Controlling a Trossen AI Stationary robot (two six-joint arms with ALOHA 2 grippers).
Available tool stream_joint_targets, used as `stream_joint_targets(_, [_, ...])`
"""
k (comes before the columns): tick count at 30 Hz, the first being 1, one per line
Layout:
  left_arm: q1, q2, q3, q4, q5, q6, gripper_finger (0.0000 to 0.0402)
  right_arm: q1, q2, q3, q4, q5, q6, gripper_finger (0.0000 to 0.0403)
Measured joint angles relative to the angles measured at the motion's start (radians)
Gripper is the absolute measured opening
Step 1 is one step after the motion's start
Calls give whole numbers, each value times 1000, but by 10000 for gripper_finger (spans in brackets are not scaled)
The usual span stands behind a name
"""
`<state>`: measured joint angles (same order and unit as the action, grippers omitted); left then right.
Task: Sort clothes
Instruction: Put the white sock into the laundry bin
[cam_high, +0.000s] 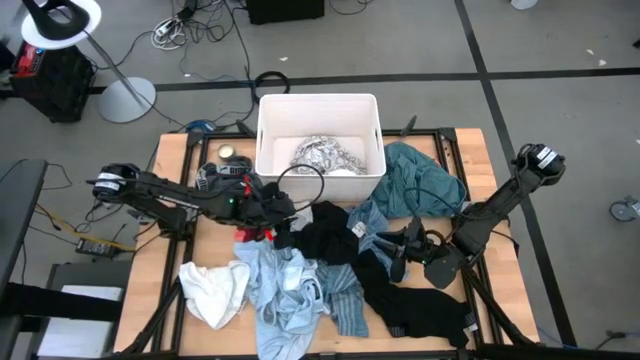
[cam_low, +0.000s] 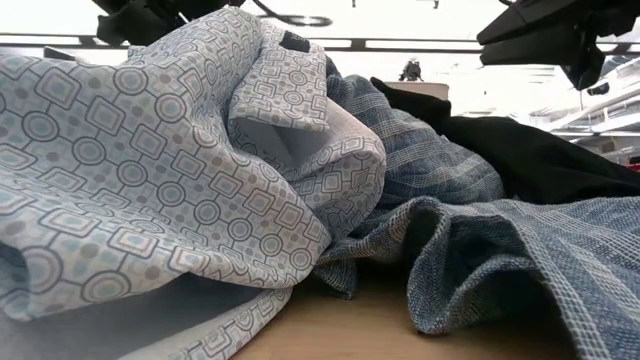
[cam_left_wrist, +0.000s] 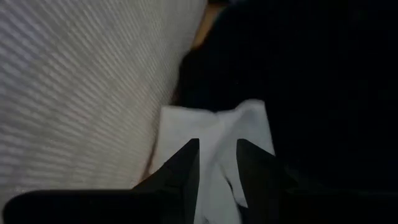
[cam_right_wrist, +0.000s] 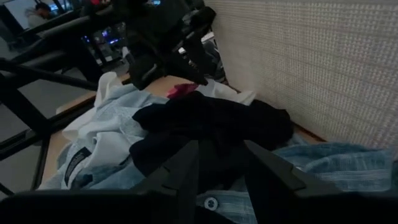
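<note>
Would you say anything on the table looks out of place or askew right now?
Mostly the expected unsorted heap. One oddity: the teal garment drapes against the white bin and spills toward the table's right edge. A black garment also trails toward the front edge.

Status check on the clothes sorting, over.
Left hand open, low at black garment beside bin. Right hand open over the pile. Nothing held.

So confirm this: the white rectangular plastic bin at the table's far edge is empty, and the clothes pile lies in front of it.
Wrong on one count: the white rectangular plastic bin is not empty. The high view shows a patterned grey-white fabric garment inside. The clothes pile does lie in front.
</note>
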<state>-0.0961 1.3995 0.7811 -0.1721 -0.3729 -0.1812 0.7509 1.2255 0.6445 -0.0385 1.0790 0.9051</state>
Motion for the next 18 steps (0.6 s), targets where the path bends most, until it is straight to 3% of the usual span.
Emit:
stream_joint_targets(8, [-5, 6, 0, -56, -5, 17, 113, 0, 0, 0, 1, 0, -9, 123])
stream_joint_targets(18, [-5, 127, 0, -47, -16, -4, 109, 0, 0, 0, 4, 0, -10, 121])
